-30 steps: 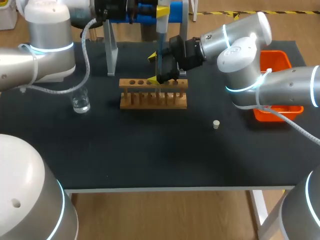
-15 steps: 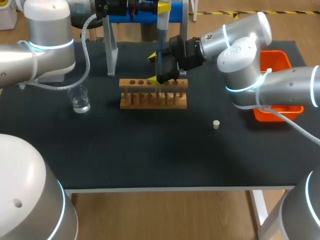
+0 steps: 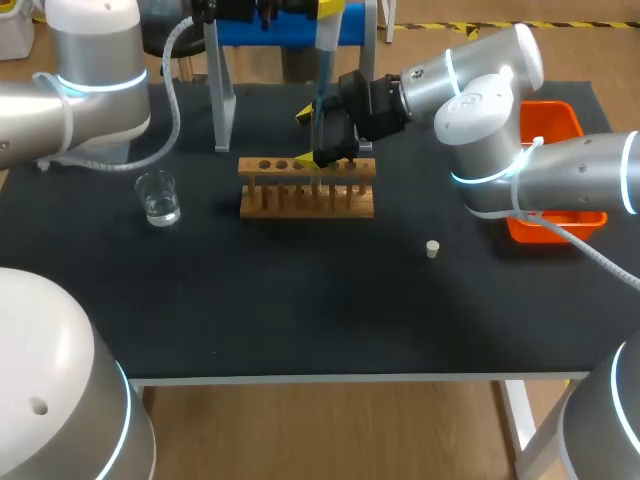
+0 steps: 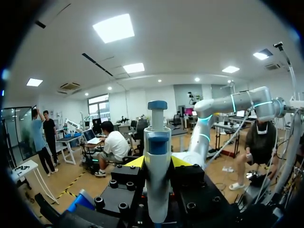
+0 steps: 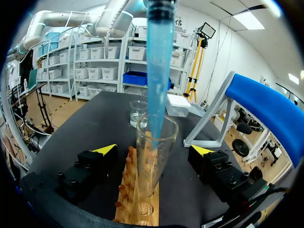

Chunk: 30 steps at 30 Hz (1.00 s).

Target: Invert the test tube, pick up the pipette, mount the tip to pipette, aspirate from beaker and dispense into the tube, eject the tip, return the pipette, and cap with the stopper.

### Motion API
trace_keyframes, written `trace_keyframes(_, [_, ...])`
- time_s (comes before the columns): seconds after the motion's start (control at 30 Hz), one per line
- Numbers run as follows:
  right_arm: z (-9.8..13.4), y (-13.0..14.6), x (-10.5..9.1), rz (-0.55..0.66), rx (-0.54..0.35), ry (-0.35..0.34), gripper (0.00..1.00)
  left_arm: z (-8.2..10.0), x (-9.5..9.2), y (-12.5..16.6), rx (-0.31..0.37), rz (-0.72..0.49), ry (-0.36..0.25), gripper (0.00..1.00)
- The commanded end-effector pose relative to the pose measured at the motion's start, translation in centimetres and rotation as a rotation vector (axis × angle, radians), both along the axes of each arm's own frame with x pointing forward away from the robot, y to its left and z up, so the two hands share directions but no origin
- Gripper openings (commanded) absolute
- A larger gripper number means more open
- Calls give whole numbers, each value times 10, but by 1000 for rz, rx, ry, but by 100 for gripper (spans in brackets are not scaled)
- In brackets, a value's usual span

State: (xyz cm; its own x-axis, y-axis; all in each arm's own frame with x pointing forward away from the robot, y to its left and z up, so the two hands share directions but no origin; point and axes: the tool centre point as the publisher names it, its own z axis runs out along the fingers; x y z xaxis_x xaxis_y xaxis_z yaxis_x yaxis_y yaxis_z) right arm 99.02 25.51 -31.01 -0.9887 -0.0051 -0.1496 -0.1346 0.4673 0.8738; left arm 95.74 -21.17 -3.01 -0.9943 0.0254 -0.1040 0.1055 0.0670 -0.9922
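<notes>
The wooden rack [image 3: 306, 190] stands mid-table with a clear test tube [image 5: 154, 152] upright in it. My right gripper [image 3: 308, 137] is open, its fingers well clear of the tube on both sides [image 5: 153, 150]. Above the rack my left gripper [image 3: 328, 8] is shut on the white and blue pipette [image 3: 325, 45], seen close up in the left wrist view [image 4: 156, 161]. The pipette's blue tip [image 5: 159, 71] points straight down, with its end inside the tube's mouth. The glass beaker [image 3: 158, 198] holding some clear liquid stands left of the rack. A small pale stopper [image 3: 432, 248] lies right of the rack.
A blue and grey pipette stand [image 3: 222, 100] rises behind the rack. An orange bin [image 3: 550, 120] sits at the table's right edge, partly behind my right arm. Bare black table lies in front of the rack.
My left arm has risen a little and drawn back, lifting the pipette slightly. The right gripper, rack and tube have not moved.
</notes>
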Motion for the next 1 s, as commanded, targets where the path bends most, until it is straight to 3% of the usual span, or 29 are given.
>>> trace_keyframes(0.03, [0, 0, 1, 4, -2, 2, 100, 6, -2, -2, 9, 4, -2, 0])
trace_keyframes(0.73, [0, 0, 1, 4, -2, 2, 100, 32, -12, -8, 52, 23, -25, 0])
trace_keyframes(0.87, [0, 0, 1, 4, -2, 2, 100, 41, -24, 6, 69, 63, -37, 0])
trace_keyframes(1.0, [0, 0, 1, 4, -2, 2, 100, 49, -49, 27, 87, 116, -46, 0])
